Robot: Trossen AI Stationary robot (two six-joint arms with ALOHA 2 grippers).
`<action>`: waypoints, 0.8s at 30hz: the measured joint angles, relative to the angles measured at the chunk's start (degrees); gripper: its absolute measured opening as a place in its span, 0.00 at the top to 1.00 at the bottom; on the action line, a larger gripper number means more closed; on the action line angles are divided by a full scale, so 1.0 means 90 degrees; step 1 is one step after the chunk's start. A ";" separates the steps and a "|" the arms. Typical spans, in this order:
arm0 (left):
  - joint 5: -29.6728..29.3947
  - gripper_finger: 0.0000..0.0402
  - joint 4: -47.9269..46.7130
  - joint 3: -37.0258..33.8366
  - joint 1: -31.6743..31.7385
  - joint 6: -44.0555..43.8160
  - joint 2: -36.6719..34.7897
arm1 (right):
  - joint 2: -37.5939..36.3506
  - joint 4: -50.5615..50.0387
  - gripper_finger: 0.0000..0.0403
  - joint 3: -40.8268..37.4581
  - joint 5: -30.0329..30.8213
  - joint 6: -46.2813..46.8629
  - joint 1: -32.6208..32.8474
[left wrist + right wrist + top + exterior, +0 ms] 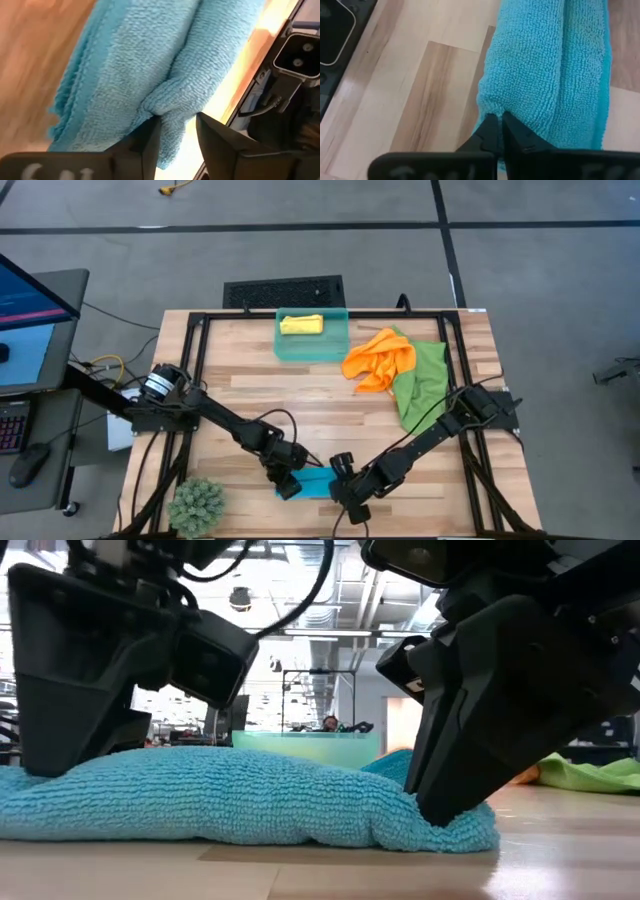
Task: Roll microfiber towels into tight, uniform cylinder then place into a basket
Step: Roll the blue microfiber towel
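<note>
Yellow towel (301,325) lies rolled in the basket (312,348). Blue towel (318,481) lies part-rolled at the table's (300,395) near edge. Left gripper (177,137) stands parted at one end; right gripper (500,131) pinches the other. Orange towel (378,358) and green towel (422,380) remain unrolled.

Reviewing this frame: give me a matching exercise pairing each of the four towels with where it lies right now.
Towels:
1. blue towel
2. yellow towel
3. orange towel
4. green towel

Places:
A. inside the basket
B. on the table beside the basket, partly on another towel
C. between both hands at the near edge
D. spread farthest right

Pairs: 1-C, 2-A, 3-B, 4-D
</note>
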 joint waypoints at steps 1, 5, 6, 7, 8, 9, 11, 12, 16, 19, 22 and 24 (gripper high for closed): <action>-0.0100 0.67 0.0000 0.0000 -0.0032 0.0053 0.0000 | 0.0000 0.0002 0.95 -0.0002 -0.0005 0.0000 0.0000; -0.0281 0.63 -0.0010 0.0000 -0.0148 0.0292 0.0005 | -0.0002 0.0006 0.98 -0.0006 -0.0020 0.0000 0.0000; -0.0284 0.63 -0.0005 -0.0002 -0.0175 0.0406 0.0007 | -0.0002 0.0008 0.98 -0.0007 -0.0023 0.0003 0.0000; -0.0278 0.63 0.0001 -0.0004 -0.0198 0.0552 0.0010 | -0.0002 0.0010 0.98 -0.0007 -0.0023 0.0020 0.0000; -0.0283 0.63 0.0021 -0.0007 -0.0217 0.0689 0.0012 | -0.0002 0.0012 0.97 -0.0010 -0.0025 0.0037 0.0000; -0.0327 0.62 0.0041 -0.0007 -0.0252 0.0772 0.0006 | -0.0002 0.0015 0.96 -0.0010 -0.0027 0.0055 0.0000; -0.0508 0.62 0.0073 -0.0012 -0.0339 0.0932 -0.0028 | -0.0002 0.0017 0.95 -0.0010 -0.0046 0.0094 0.0000; -0.0606 0.62 0.0080 -0.0012 -0.0376 0.1003 -0.0057 | -0.0002 0.0017 0.95 -0.0010 -0.0099 0.0097 -0.0003; -0.1031 0.62 -0.0020 -0.0035 -0.0493 0.1204 -0.0308 | -0.0007 0.0015 0.97 -0.0010 -0.0185 0.0099 -0.0010; -0.1565 0.62 -0.0179 -0.0051 -0.0599 0.1368 -0.0617 | -0.0007 0.0015 0.98 -0.0010 -0.0187 0.0104 -0.0007; -0.2008 0.62 -0.0575 -0.0043 -0.0734 0.1384 -0.0946 | -0.0007 0.0017 0.96 -0.0010 -0.0191 0.0153 -0.0007; -0.2226 0.62 -0.0937 -0.0044 -0.0843 0.1379 -0.1101 | -0.0007 0.0019 0.95 -0.0010 -0.0193 0.0155 -0.0007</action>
